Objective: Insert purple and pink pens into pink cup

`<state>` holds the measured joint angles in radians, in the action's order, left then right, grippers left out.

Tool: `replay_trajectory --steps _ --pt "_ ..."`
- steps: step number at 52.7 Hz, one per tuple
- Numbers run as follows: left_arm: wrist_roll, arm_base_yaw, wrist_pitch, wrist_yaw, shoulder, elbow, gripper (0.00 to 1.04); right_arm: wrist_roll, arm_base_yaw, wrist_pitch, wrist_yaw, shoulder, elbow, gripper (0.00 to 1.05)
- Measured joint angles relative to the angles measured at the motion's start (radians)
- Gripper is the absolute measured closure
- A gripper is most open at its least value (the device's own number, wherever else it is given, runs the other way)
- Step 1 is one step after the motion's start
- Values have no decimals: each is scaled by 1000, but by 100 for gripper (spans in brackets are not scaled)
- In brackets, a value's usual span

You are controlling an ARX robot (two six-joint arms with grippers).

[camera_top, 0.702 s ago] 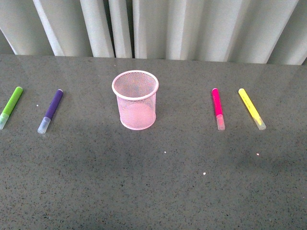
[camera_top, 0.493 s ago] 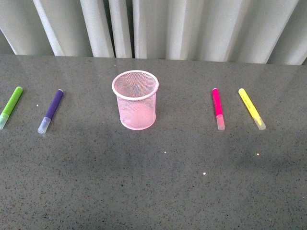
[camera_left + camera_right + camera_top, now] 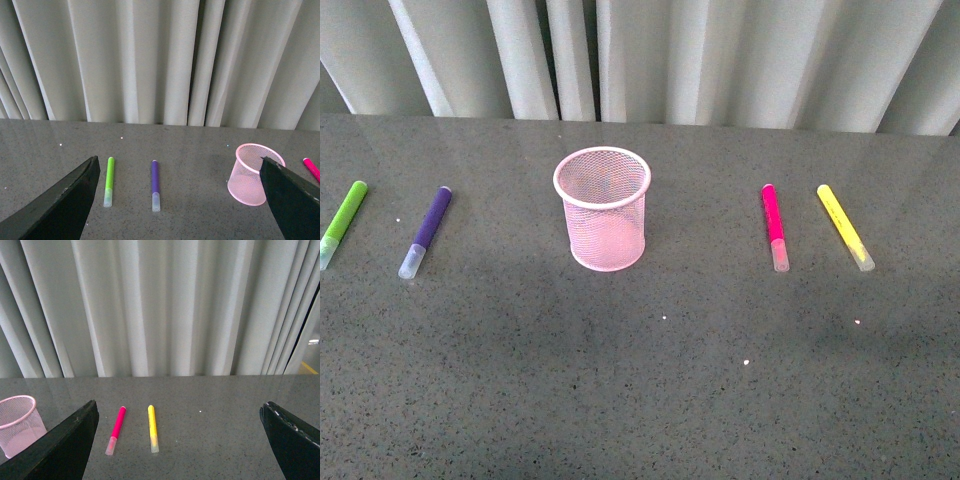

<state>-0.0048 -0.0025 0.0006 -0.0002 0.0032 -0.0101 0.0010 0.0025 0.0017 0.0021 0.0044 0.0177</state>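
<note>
The pink cup point(image 3: 603, 209) stands upright on the grey table, a little left of centre, with nothing in it. To its left the purple pen point(image 3: 427, 230) lies flat, its whitish cap toward me. On the cup's right lies the pink pen point(image 3: 775, 227), cap also toward me. Neither arm shows in the front view. My left gripper point(image 3: 180, 200) is open and held well back from the table, with the purple pen point(image 3: 155, 184) and the cup point(image 3: 253, 173) between its spread fingers. My right gripper point(image 3: 180, 440) is open too, looking at the pink pen point(image 3: 116, 430) and the cup point(image 3: 19, 423).
A lime-green marker point(image 3: 342, 222) lies at the far left edge, outside the purple pen. A yellow marker point(image 3: 845, 227) lies to the right of the pink pen. Pale pleated curtains point(image 3: 650, 55) hang behind the table's far edge.
</note>
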Motion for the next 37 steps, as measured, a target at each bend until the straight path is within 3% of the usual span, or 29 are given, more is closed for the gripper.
replay_trajectory --steps 37 --pt "0 0 0 0 0 0 7 0 0 0 0 0 0 7"
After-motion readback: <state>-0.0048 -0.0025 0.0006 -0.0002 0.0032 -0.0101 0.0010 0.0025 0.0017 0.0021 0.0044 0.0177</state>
